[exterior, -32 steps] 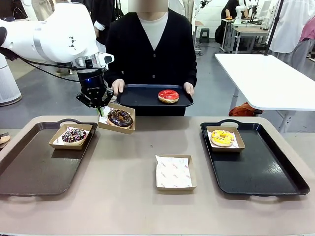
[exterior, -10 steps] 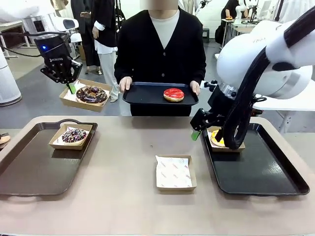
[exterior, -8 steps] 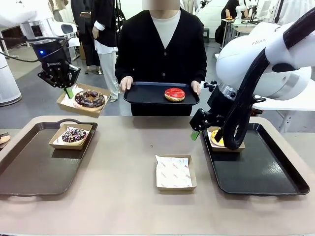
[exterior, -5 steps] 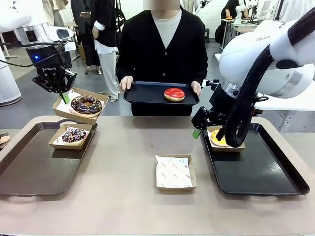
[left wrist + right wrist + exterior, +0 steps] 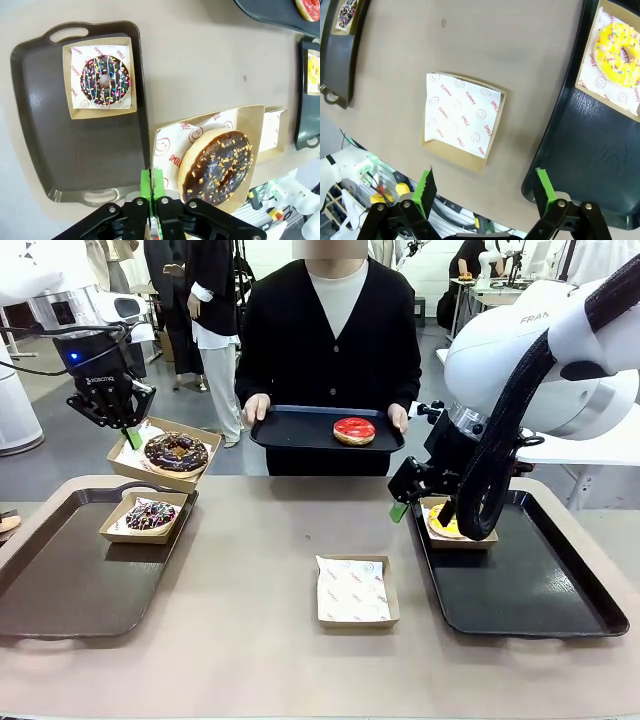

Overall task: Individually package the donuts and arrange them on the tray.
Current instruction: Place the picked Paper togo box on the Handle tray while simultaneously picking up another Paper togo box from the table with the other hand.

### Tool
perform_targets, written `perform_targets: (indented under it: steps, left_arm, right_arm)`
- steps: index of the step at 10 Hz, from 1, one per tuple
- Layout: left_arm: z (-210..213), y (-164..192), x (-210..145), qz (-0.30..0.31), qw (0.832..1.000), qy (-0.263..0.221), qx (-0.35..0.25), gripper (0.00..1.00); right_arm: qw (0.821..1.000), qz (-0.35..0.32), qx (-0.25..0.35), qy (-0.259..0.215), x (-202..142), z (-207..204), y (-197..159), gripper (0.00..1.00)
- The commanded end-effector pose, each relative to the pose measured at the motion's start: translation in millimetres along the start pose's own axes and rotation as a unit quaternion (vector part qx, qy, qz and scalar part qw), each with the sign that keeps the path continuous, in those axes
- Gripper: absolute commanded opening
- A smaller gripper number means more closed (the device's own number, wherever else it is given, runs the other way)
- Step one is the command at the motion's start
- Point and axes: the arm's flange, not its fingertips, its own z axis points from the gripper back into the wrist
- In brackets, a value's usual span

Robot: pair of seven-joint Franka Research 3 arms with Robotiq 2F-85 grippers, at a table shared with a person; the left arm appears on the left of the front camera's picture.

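Glossy white arms (image 5: pixel 520 350), black ribbed cable (image 5: pixel 497 440), black tools (image 5: pixel 484 176) (green pads (image 5: pixel 426 186), blue light (image 5: pixel 72 357))

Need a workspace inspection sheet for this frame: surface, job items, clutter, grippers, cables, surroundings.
surface: tan table carrying a black left tray and right tray.
job's things: sprinkled donut boxed on left tray; yellow donut boxed on right tray; red donut on the person's tray; empty carton mid-table.
clutter: unidentified item at table's left edge.
grippers: left gripper shut on the rim of the held carton with the chocolate donut, above the table; right gripper open, empty.
cables: black hose along right arm.
surroundings: person at far side; other tables behind.
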Motion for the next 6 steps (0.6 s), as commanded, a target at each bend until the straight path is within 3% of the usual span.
perform_targets:
  steps: [1, 2, 3, 6]
  left_arm:
    - [-1, 3, -2, -0.006, 1.000, -0.008, -0.005, 0.02]
    - [0, 0, 0, 0.000, 1.000, 0.000, 0.000, 0.02]
    - [-14, 11, -9, -0.038, 0.999, 0.001, -0.009, 0.02]
    - [-45, 54, -32, -0.056, 0.998, 0.011, -0.033, 0.02]
  right_arm:
    - [1.000, 0.007, -0.004, 0.005, -1, 3, -1, 1.00]
    - [1.000, 0.007, -0.004, 0.005, -1, 3, -1, 1.00]
    - [1.000, 0.000, 0.000, 0.000, 0, 0, 0, 1.00]
    - [0.996, -0.012, -0.092, 0.002, 5, -16, 35, 1.00]
